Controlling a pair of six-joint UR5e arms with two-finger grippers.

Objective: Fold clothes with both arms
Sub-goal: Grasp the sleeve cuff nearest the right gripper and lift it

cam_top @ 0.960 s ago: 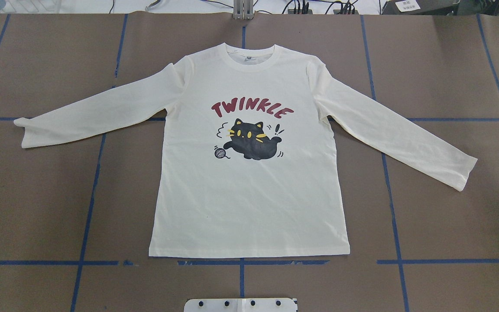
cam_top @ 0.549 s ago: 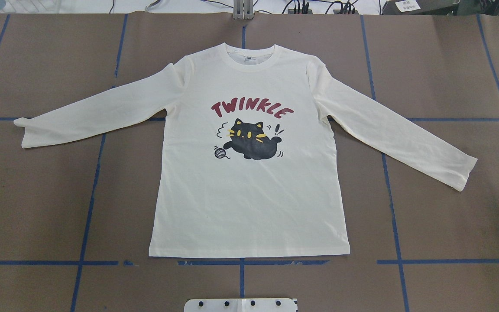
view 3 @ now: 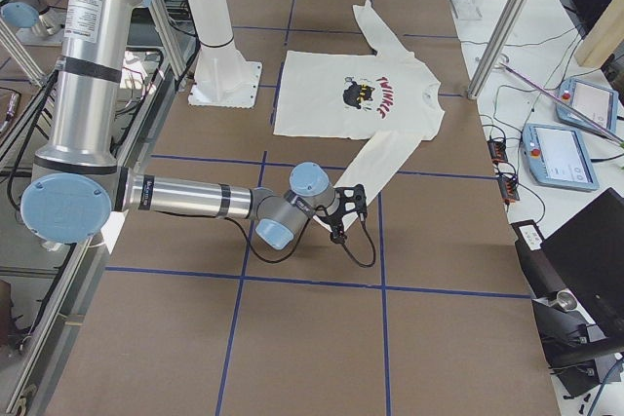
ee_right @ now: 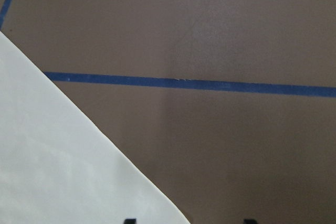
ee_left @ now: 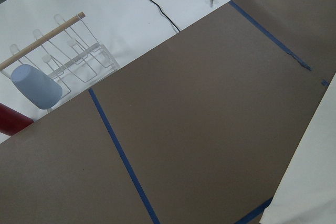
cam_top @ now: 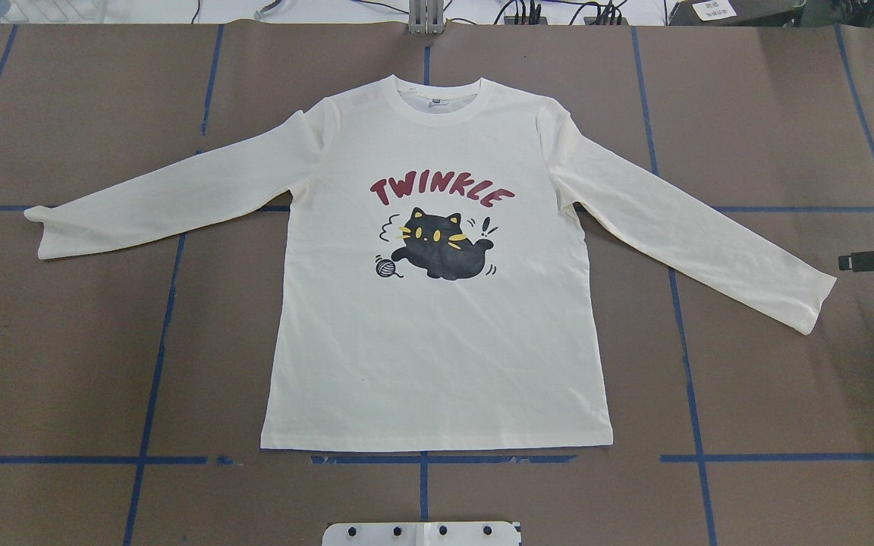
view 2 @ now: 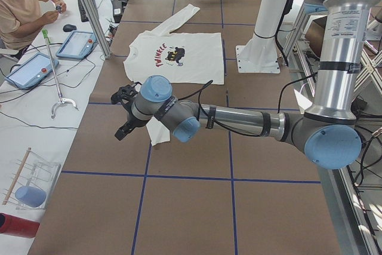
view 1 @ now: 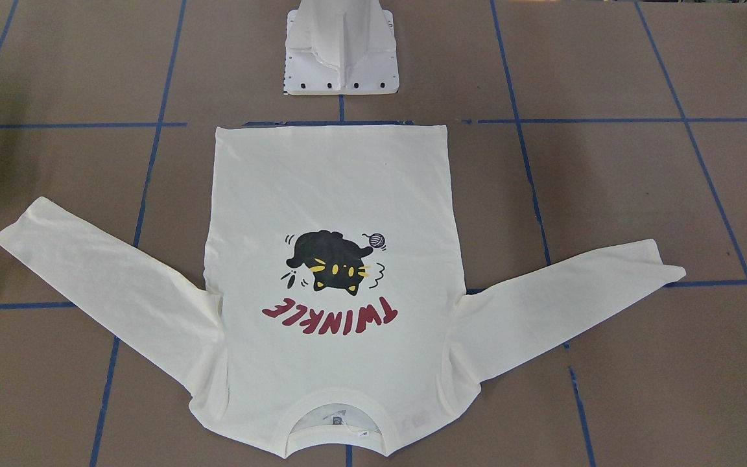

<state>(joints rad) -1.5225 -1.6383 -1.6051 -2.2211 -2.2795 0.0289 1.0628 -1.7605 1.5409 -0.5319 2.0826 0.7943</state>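
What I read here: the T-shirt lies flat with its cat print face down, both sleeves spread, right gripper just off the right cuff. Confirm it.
Wrong: the cat print faces up, not down, as the overhead view shows. The T-shirt lies flat, sleeves spread, with the right gripper just off the right cuff.

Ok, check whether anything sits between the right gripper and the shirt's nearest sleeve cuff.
Nothing visible does. In the overhead view the right gripper hangs just beyond the sleeve cuff, apart from it, with only bare brown table cover between them.
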